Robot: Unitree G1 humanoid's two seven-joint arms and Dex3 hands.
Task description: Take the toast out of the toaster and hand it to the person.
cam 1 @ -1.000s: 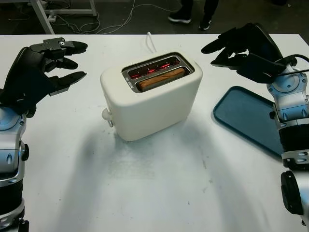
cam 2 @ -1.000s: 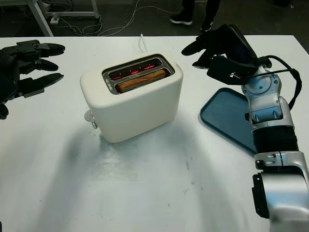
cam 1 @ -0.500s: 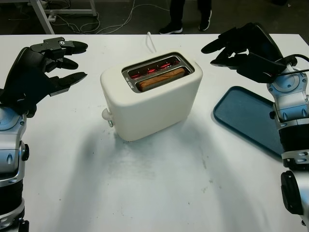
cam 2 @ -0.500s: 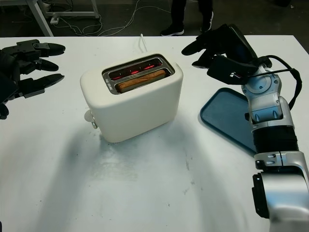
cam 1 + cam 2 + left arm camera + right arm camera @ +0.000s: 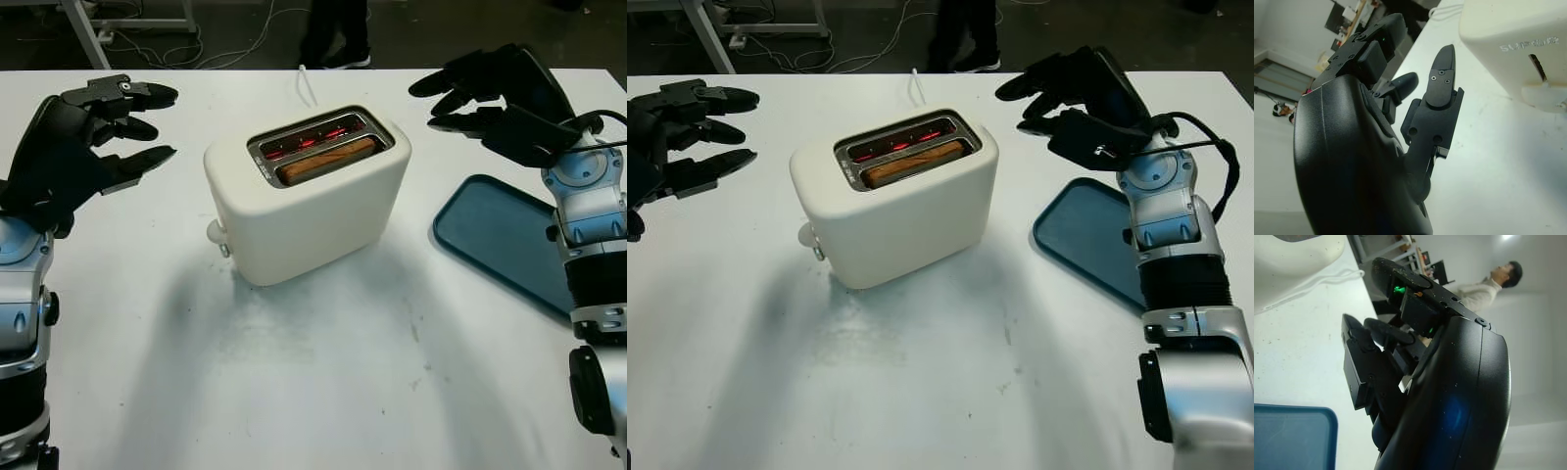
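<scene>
**Q:** Fingers first — what are they doing?

**Me:** Fingers on both sides hold nothing. Left hand [image 5: 83, 137] open, in the air off the toaster's lever end, fingertips pointing toward it but well apart from it. Right hand [image 5: 500, 93] open too, raised beyond the opposite end of the toaster, with the blue tray [image 5: 505, 240] lying on the table below and behind my wrist.

**Q:** And the toast?

**Me:** Toast [image 5: 328, 160] sits down in the slot nearer me, top edge just showing at the rim. Far slot holds no bread that I can see; its elements glow red. Toaster [image 5: 304, 196] stands on the white table [image 5: 313, 382] between my two hands, nearer my right fingertips than my left. The left wrist view shows the lever knob [image 5: 1542, 93] on the end wall, ahead of my left fingertips, not touched.

**Q:** So how far along?

**Me:** My judgement: nothing done yet. Toast not lifted, no contact with toaster or bread. Left to do: bring a hand over the slot, pinch the exposed edge, draw it straight up, then carry it out to the person.

**Q:** Is the person there to receive it?

**Me:** Legs of a person [image 5: 333, 29] stand past the far table edge, beyond my fingertips. No hand offered that I can see.
</scene>
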